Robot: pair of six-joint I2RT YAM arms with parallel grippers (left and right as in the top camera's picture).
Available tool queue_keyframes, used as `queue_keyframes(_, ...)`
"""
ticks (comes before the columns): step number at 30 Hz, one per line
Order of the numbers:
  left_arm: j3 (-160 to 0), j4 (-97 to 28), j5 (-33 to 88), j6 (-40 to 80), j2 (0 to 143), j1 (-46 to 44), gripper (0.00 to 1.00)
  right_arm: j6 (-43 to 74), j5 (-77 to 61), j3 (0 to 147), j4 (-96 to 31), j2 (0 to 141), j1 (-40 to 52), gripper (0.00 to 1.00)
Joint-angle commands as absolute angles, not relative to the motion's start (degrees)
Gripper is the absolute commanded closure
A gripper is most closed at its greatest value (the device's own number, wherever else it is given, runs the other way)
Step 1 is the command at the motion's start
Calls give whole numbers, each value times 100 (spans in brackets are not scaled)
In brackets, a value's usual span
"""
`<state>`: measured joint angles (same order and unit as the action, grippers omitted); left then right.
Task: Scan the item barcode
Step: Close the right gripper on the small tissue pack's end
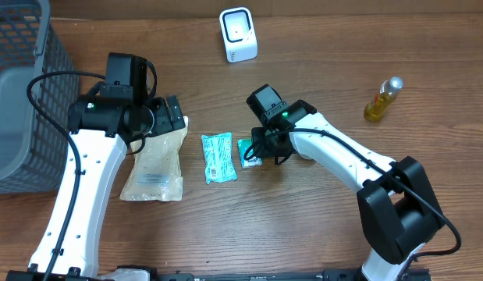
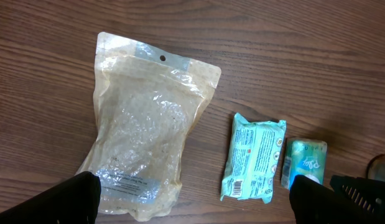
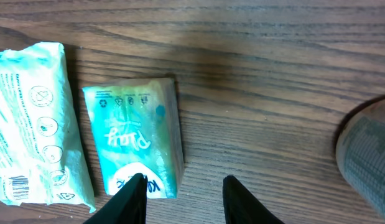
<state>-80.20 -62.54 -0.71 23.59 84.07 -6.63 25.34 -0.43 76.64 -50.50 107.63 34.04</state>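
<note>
Pickup seems the step in hand: left claw (image 1: 172,117) spread wide above the clear pouch (image 1: 154,164), right claw (image 3: 183,199) narrowly parted and empty, the tissue pack (image 3: 135,140) lying flat under one finger, so it likely must centre, close, then lift toward the white scanner (image 1: 238,34).

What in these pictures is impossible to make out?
Overhead: right gripper covers part of the tissue pack.
Right wrist: grey round thing, blurred, cut off by the right edge.
Left wrist: wipes pack barcode too small to read.
</note>
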Motion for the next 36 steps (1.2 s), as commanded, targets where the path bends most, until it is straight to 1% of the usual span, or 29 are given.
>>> queue_keyframes(1,-8064,-6254,-106,2314,8401,-644,0,2523,-123,7644,-5022,10781,3365,63)
queue_keyframes(8,-8064,-6254,-106,2314,8401,-639,0,2248,-491,7644,-5000,10781,3371,63)
queue_keyframes(19,-8064,-6254,-106,2314,8401,-639,0,2250,-482,7644,-4816,11041,3361,64)
queue_keyframes(21,-8064,-6254,-106,2314,8401,-639,1,2250,-482,7644,-4805,11142,3361,68)
queue_keyframes(23,-8064,-6254,-106,2314,8401,-639,0,2250,-480,7644,-4762,11220,3361,71)
queue_keyframes(33,-8064,-6254,-106,2314,8401,-639,0,2252,-497,7644,-4637,11308,3205,73)
queue_keyframes(34,-8064,-6254,-104,2314,8401,-639,1,2252,-598,7644,-4630,11308,3173,74)
queue_keyframes(36,-8064,-6254,-104,2314,8401,-642,0,2250,-718,7644,-4604,11308,3146,79)
